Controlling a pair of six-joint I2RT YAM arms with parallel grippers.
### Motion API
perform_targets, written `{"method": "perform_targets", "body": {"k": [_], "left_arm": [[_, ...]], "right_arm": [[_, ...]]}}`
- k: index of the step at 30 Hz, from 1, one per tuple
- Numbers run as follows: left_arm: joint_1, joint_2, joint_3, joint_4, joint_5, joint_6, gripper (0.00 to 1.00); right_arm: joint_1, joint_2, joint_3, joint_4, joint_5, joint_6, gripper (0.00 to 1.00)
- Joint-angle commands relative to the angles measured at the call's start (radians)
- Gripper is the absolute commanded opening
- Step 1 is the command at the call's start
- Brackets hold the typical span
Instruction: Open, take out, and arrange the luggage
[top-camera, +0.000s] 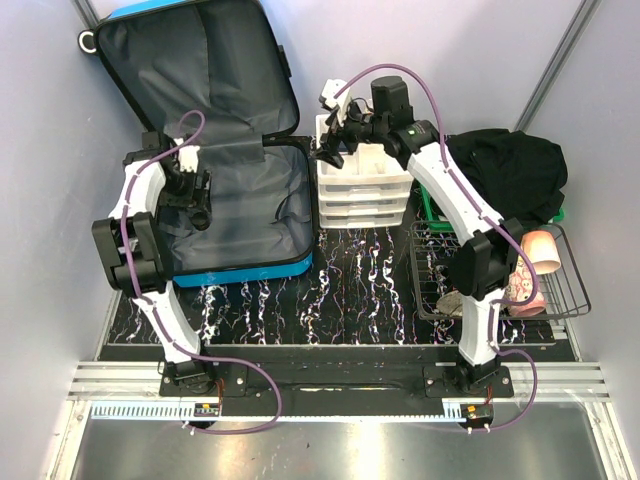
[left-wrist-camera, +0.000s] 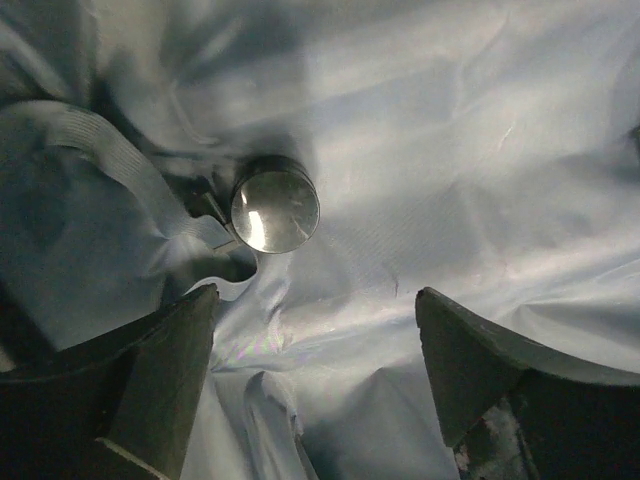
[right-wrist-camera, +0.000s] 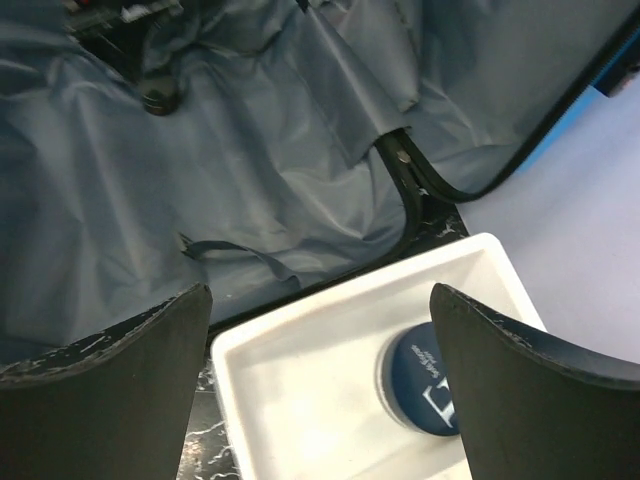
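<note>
The luggage (top-camera: 250, 262), a bright blue hard-shell case, lies open at the back left with its lid (top-camera: 190, 75) propped up and dark grey lining showing. My left gripper (top-camera: 198, 208) hangs inside the lower half, open, nothing between its fingers. In the left wrist view the gripper (left-wrist-camera: 315, 335) hovers over crumpled lining (left-wrist-camera: 450, 150); a small round shiny-topped cylinder (left-wrist-camera: 275, 206) lies just ahead beside a grey strap (left-wrist-camera: 105, 155). My right gripper (top-camera: 330, 150) is open above the white drawer organiser (top-camera: 365, 195). Its top tray (right-wrist-camera: 300, 390) holds a dark blue round jar (right-wrist-camera: 420, 380) below the gripper (right-wrist-camera: 320, 300).
A black garment (top-camera: 510, 170) lies heaped over a green tray (top-camera: 430, 208) at the right. A wire basket (top-camera: 565, 295) in front of it holds a pink cup (top-camera: 541, 250). The black marbled tabletop (top-camera: 350, 285) runs between the suitcase and the basket.
</note>
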Motion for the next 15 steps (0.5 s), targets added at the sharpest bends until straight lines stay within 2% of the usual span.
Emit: {"method": "perform_targets", "body": {"k": [1, 8, 15], "left_arm": [[0.007, 0.044, -0.012, 0.004, -0.045, 0.051, 0.81], [0.008, 0.126, 0.003, 0.058, -0.085, 0.057, 0.79], [0.007, 0.17, 0.012, 0.084, -0.067, 0.066, 0.75]], "right_arm": [[0.008, -0.086, -0.071, 0.062, -0.091, 0.073, 0.99], [0.009, -0.12, -0.123, 0.082, -0.091, 0.096, 0.99], [0.008, -0.136, -0.151, 0.079, -0.073, 0.102, 0.99]]}}
